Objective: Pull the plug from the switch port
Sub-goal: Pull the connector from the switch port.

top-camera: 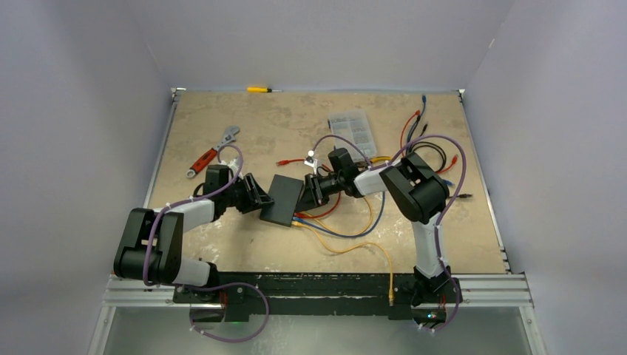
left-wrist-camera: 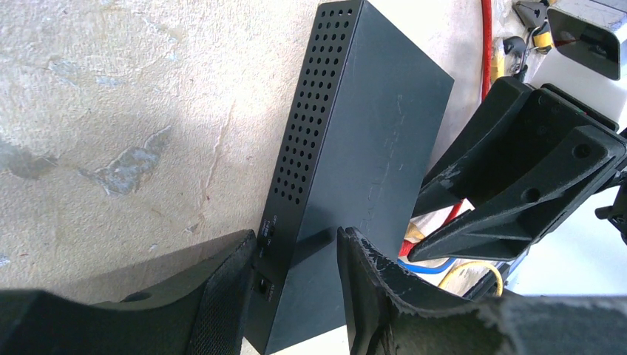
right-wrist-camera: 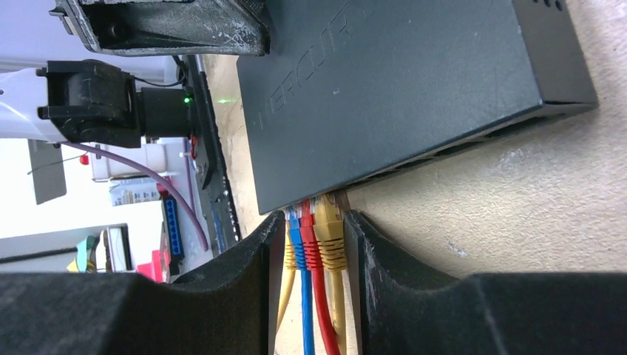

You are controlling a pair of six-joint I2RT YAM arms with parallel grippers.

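The flat black switch lies mid-table between the two arms. My left gripper is part open around its plain short end, one finger against the side with the power socket and the other on the top face. Several plugs sit in a row in the ports of the opposite edge: a yellow plug, a red plug, a blue plug and another yellow one mostly hidden behind. My right gripper is closing around this bundle, its fingers on both sides.
The plugs' cables trail off to the right. A clear organiser box and loose leads lie at the back right. A red-handled wrench lies back left, and a yellow screwdriver lies by the rear wall.
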